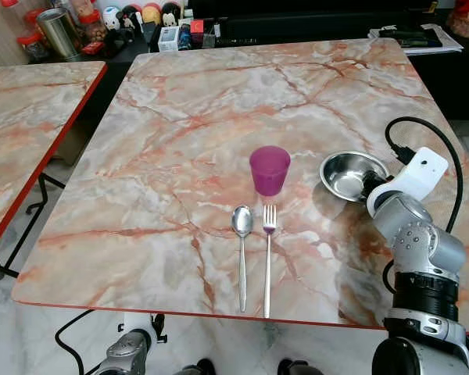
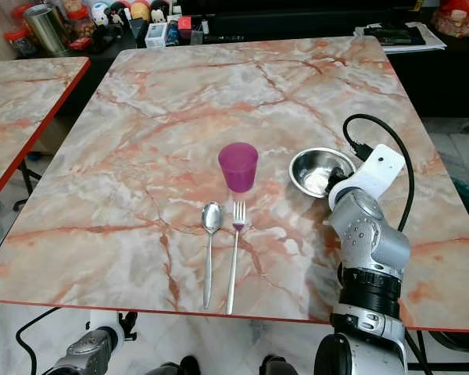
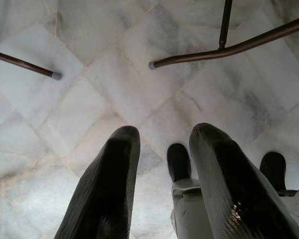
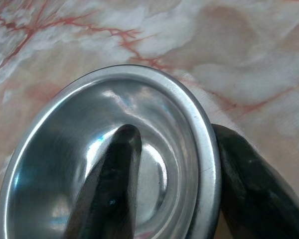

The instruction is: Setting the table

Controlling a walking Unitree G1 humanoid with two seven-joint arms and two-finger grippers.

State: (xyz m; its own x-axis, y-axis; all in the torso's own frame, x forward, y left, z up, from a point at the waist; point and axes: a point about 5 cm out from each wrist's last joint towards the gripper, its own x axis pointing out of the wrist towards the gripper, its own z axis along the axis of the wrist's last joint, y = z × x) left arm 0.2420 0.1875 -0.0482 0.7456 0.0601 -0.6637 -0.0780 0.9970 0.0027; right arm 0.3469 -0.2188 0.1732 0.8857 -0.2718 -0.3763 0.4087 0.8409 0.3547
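On the marble table [image 1: 180, 141] a purple cup [image 1: 269, 169] stands upright near the middle. Just in front of it lie a spoon [image 1: 242, 234] and a fork [image 1: 268, 250], side by side with their handles toward me. A steel bowl [image 1: 348, 173] rests on the table to the right of the cup. My right gripper [image 4: 174, 132] is open and straddles the bowl's near rim [image 4: 204, 149], one finger [image 4: 114, 169] inside the bowl and the other outside. My left gripper [image 3: 164, 134] hangs open below the table's front edge, over the floor.
A second marble table [image 1: 23, 101] with a red edge stands to the left across a narrow gap. Jars, a steel canister [image 1: 59, 31] and small items crowd the shelf behind the table. Papers [image 1: 414, 35] lie at the back right. Table legs [image 3: 229, 47] cross the tiled floor.
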